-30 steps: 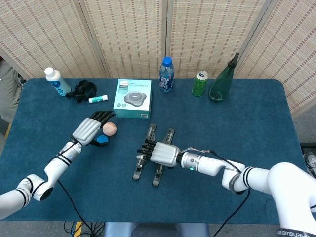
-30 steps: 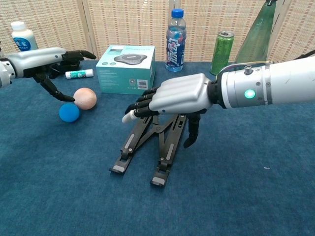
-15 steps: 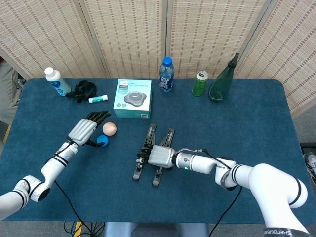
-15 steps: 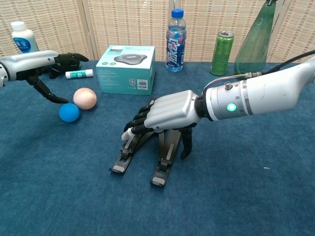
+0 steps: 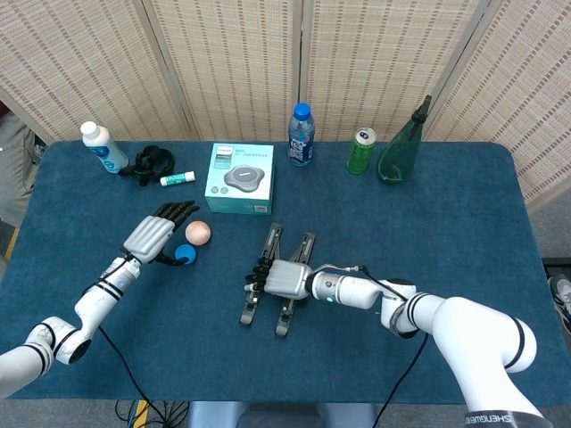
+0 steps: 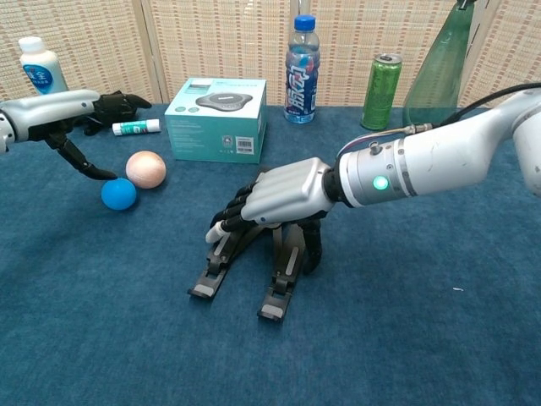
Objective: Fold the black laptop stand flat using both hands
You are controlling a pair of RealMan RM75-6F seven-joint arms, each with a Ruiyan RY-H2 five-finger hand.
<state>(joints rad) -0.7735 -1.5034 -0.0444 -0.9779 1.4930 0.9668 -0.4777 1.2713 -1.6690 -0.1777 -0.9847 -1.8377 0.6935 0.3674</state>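
Laptop stand (image 6: 254, 258), black with two slim hinged rails, is lying near the middle of the blue felt-like table (image 5: 428, 223). The right hand (image 6: 275, 196) is pressing down on its far end, fingers curled over the rails. The left hand (image 5: 153, 236) is hovering open at the left, fingers spread above a blue ball (image 6: 118, 194) beside a peach ball (image 6: 145, 169). A teal box (image 5: 239, 178) is sitting farther back; its print is too small to read. Bare cloth is lying right of the stand.
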